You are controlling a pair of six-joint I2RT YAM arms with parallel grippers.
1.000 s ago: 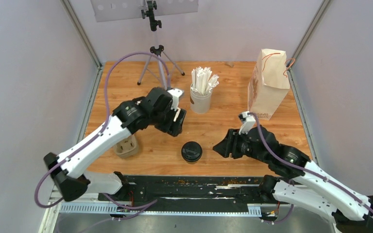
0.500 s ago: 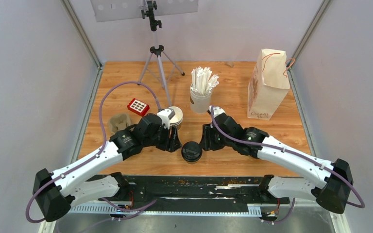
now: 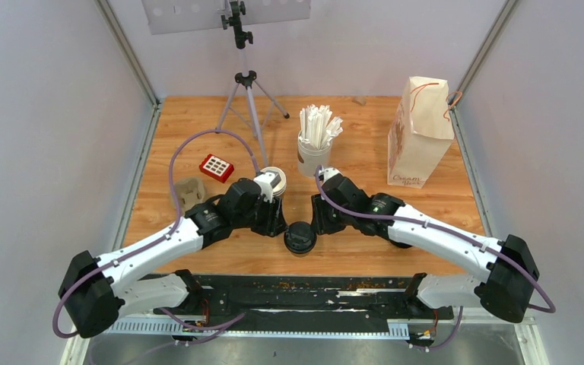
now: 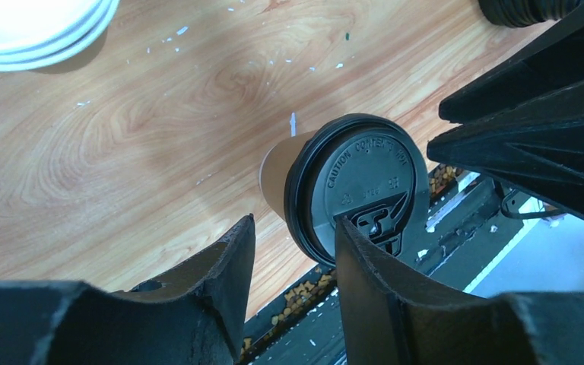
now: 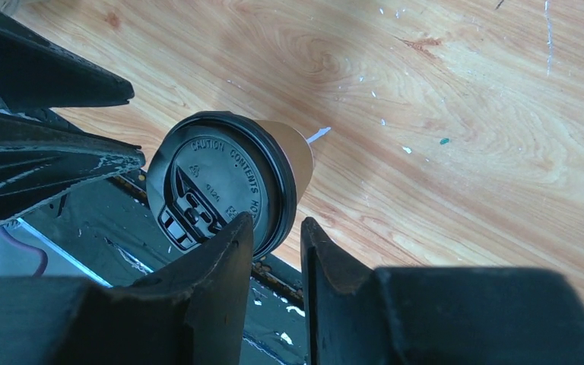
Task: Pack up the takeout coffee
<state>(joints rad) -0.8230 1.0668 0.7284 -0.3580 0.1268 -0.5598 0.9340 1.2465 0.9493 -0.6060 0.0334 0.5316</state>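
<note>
Closest to the arm bases, the takeout coffee [image 3: 299,237] stands upright on the desk [image 3: 190,125] near its front edge, lid on. It sits between the left gripper [image 3: 276,222] and the right gripper [image 3: 319,220], which flank it from either side. The overhead view shows this bracketing but hides both sets of fingers under the wrists. The wrist views fill that in. The left gripper's fingers [image 4: 224,277] stand apart with a moderate gap and hold nothing, the cup lying just past their tips. The right gripper's fingers [image 5: 224,266] are parted more narrowly, also empty, with the lid just beyond them. Whether any fingertip touches the lid cannot be told. Only these close views show the cup's brown wall and the raised caution lettering on the lid. Just beyond the left gripper is a stack of white cups [image 3: 274,181]. Farther out and to its left lie a pulp cup carrier [image 3: 186,194] and a red keypad [image 3: 216,166]. Only the overhead shows the far things: a white cup of straws [image 3: 315,144], a paper bag [image 3: 420,133] and a tripod [image 3: 245,99].
</note>
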